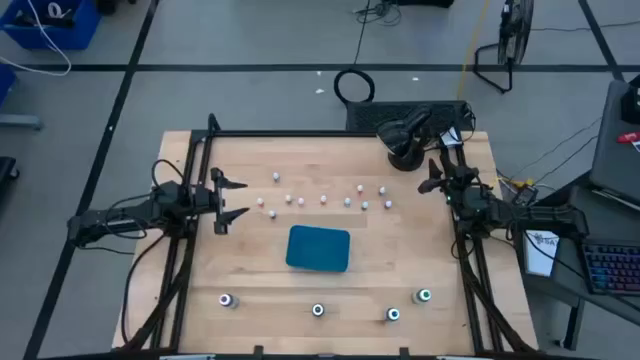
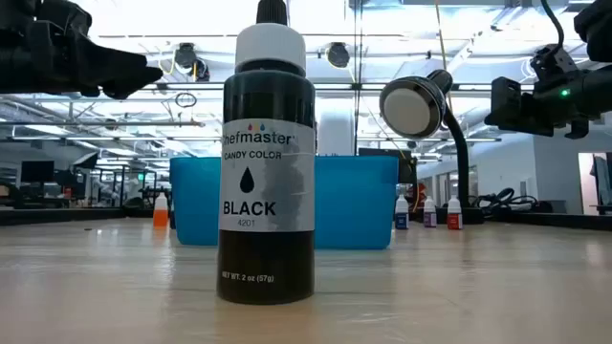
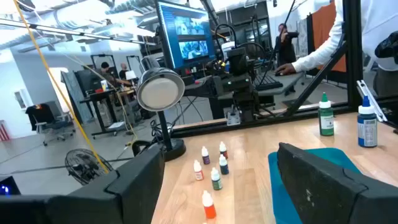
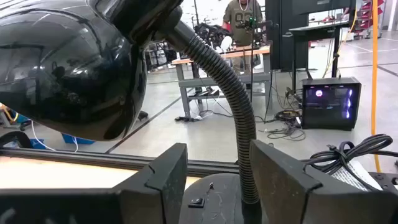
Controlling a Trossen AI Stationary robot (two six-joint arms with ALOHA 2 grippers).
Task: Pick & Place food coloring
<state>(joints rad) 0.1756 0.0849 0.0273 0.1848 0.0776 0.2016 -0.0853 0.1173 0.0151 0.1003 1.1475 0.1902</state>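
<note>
Several tiny pale food coloring bottles (image 1: 323, 199) stand upright in a loose row on the far half of the table, also in the left wrist view (image 3: 211, 169). Bigger dark bottles with green-white tops (image 1: 318, 310) stand along the near edge; the low view shows one up close, labelled BLACK (image 2: 266, 162). My left gripper (image 1: 236, 200) hovers open at the row's left end, pointing right (image 3: 221, 155). My right gripper (image 1: 437, 170) is open above the far right corner, facing the lamp (image 4: 217, 149). Neither touches a bottle.
A teal rectangular tray (image 1: 318, 248) lies at the table's centre, between the two groups of bottles. A black gooseneck desk lamp (image 1: 405, 150) stands at the far right corner, close in front of my right gripper (image 4: 242, 124). People work at benches beyond the table.
</note>
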